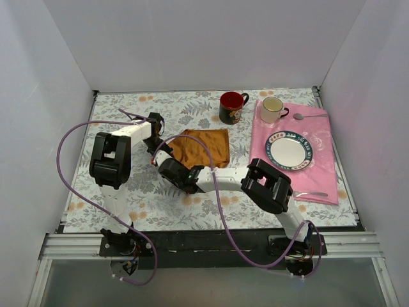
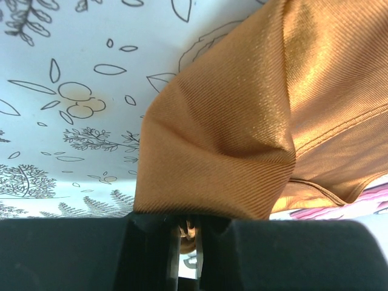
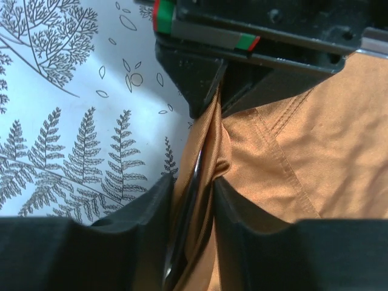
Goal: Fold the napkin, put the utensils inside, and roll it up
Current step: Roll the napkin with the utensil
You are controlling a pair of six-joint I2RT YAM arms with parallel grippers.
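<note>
The napkin (image 1: 206,148) lies near the middle of the surface (image 1: 147,208), a bit closer to the far edge. It is orange-brown and shiny, with soft creases. Most of it is flat, but its left corner is pulled up off the surface and bunched.

The left end effector (image 2: 188,229) is closed tight on that corner. The cloth comes out from between its two black fingers and hangs in a big fold. The right end effector (image 3: 193,194) is just beside the left one, on the near side of it. A thick, twisted fold of the napkin fills the gap between its fingers (image 3: 159,209), and both fingers press on the cloth. Something dark and thin shows inside that fold, but I cannot tell what it is.

A pink cloth (image 1: 323,137) lies along the right edge of the surface. A round plate (image 1: 289,151) sits on it. The utensils (image 1: 312,194) are on the pink cloth too, well apart from the napkin: one by the cloth's near edge and one by its far edge. A cream mug (image 1: 273,109) stands on the far left corner of the pink cloth. A dark red mug (image 1: 232,107) stands near the far edge, just past the napkin.
</note>
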